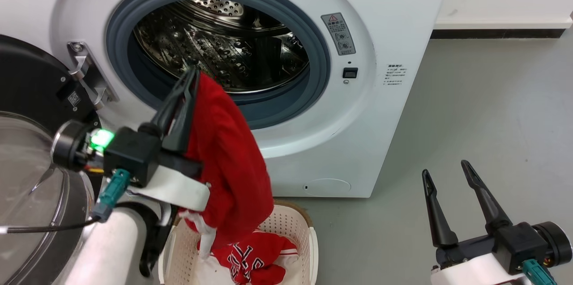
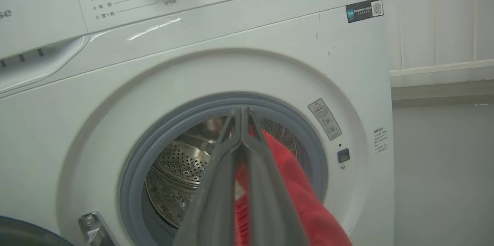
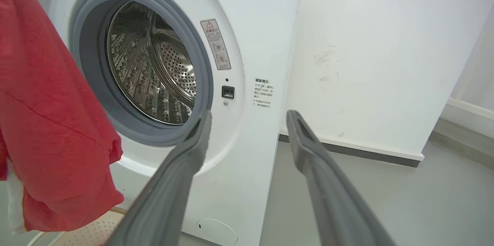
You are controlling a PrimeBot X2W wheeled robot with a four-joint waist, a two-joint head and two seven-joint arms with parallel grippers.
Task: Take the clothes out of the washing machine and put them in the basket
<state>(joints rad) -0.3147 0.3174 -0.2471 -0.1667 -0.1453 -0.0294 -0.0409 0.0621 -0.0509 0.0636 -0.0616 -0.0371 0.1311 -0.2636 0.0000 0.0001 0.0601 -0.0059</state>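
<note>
Head view, L claw point(image 1: 194, 74) up, pinching red garment point(image 1: 226, 151), R claw point(image 1: 445, 168) splayed low.

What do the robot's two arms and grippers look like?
The left gripper and right gripper each have two long dark fingers on a black block with a white housing. Teal plugs sit at both wrists; the left wrist shows a green light and black cable.

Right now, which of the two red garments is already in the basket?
The lettered jersey, lying in the basket. The plain red garment hangs from the shut left gripper over it, not yet released.
</note>
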